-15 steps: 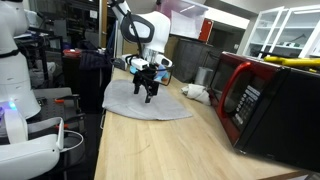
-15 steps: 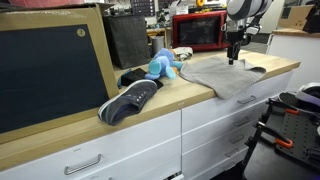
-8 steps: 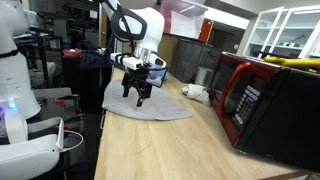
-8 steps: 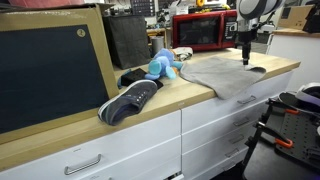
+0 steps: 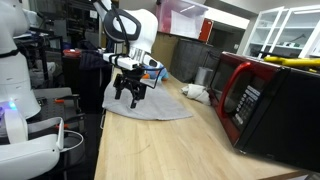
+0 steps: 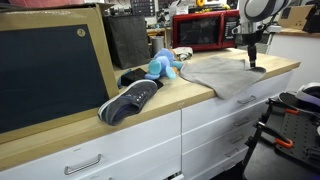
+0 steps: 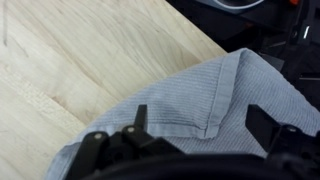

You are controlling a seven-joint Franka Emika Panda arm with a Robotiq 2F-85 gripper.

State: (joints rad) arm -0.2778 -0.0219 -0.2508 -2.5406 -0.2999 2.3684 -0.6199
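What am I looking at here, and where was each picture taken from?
A single robot arm stands at a wooden counter. Two cameras outside the robot watch from different places. The third sits on the wrist and looks down past the jaws. Those jaws stand open and hold nothing, above the edge of a grey cloth spread on the counter. An exterior view also shows a blue soft toy, a dark shoe and a red microwave on the counter.

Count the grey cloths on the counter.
1: the grey cloth lies spread on the counter, below the open gripper, beside the blue plush toy. Others may be hidden behind clutter.
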